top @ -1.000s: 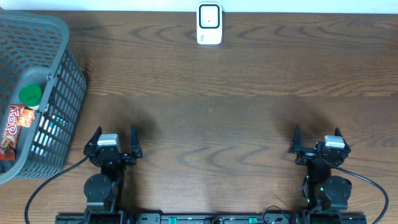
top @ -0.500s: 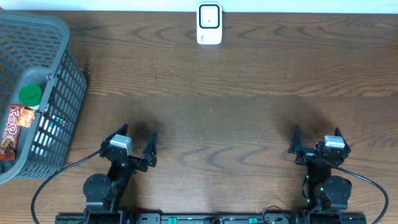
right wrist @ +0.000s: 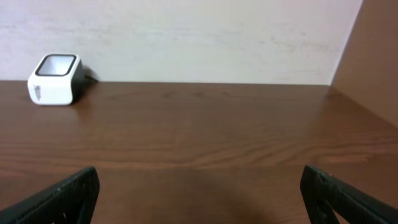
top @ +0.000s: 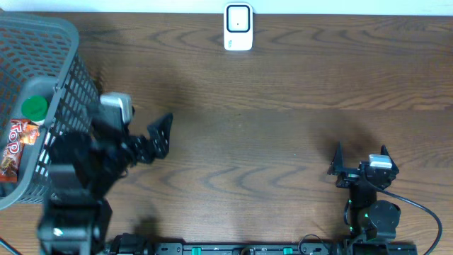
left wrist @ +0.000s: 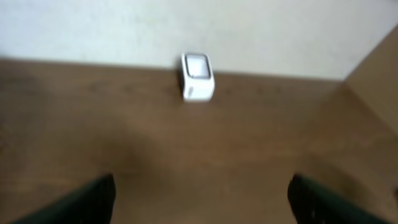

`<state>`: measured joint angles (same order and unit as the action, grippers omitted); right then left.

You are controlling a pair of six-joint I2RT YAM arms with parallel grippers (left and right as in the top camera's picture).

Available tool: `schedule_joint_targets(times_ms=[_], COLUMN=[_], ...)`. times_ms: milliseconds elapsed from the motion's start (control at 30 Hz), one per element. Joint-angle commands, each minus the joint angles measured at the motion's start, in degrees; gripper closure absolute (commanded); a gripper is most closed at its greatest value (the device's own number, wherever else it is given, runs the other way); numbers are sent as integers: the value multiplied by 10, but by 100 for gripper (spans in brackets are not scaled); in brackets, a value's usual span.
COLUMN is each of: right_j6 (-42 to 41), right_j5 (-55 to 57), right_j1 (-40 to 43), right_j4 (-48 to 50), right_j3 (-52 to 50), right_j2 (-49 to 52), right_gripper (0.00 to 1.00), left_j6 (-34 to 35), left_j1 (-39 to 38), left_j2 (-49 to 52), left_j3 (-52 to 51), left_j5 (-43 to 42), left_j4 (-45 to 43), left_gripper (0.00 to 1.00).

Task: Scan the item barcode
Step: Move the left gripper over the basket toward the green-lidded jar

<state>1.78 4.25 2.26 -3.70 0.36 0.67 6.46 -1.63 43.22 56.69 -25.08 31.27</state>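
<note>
The red snack packet (top: 15,145) is lying inside the grey basket (top: 44,30) at the left edge of the desk (top: 283,92). The left claw (left wrist: 202,202) is hovering beside the basket, spread wide and empty. The right claw (top: 361,157) is gaping empty, facing the back wall.

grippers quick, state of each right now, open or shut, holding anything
Left gripper: open, holding nothing.
Right gripper: open, holding nothing.
</note>
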Motion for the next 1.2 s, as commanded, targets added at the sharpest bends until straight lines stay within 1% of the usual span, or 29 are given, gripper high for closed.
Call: schedule_joint_targets(times_ms=[0, 33, 67, 267, 333, 467, 633, 733, 933, 1033, 1167], right_j6=[4, 4, 4, 4, 4, 4, 4, 4, 4, 4, 4], right_j5=[-2, -2, -2, -2, -2, -2, -2, -2, -2, -2, -2], right_j1=[-5, -5, -5, -5, -5, -5, -5, -5, -5, -5, -5], right_j4=[-3, -3, -3, -3, -3, -3, -3, -3, -3, -3, -3], right_j3=[0, 0, 0, 0, 0, 0, 0, 0, 0, 0, 0], right_j2=[-4, -4, -4, -4, -4, -4, -4, -4, -4, -4, -4], right_gripper=[1, 1, 1, 1, 1, 1, 1, 1, 1, 1, 1], left_j6=[2, 1, 1, 16, 36, 68, 61, 60, 57, 57, 80], left_j1=[-1, -1, -1, -1, -1, -1, -1, 0, 10, 45, 124], left_j2=[43, 52, 58, 68, 69, 73, 103, 131, 189, 214, 240], left_j3=[78, 81, 81, 89, 109, 170, 288, 345, 427, 455, 464], left_j5=[-34, -35, -42, -36, 2, 129, 282, 336, 394, 405, 403], left_j4=[55, 60, 60, 64, 74, 104, 170, 197, 225, 239, 261], left_gripper=[10, 10, 2, 2, 2, 2, 2, 2, 2, 2, 2])
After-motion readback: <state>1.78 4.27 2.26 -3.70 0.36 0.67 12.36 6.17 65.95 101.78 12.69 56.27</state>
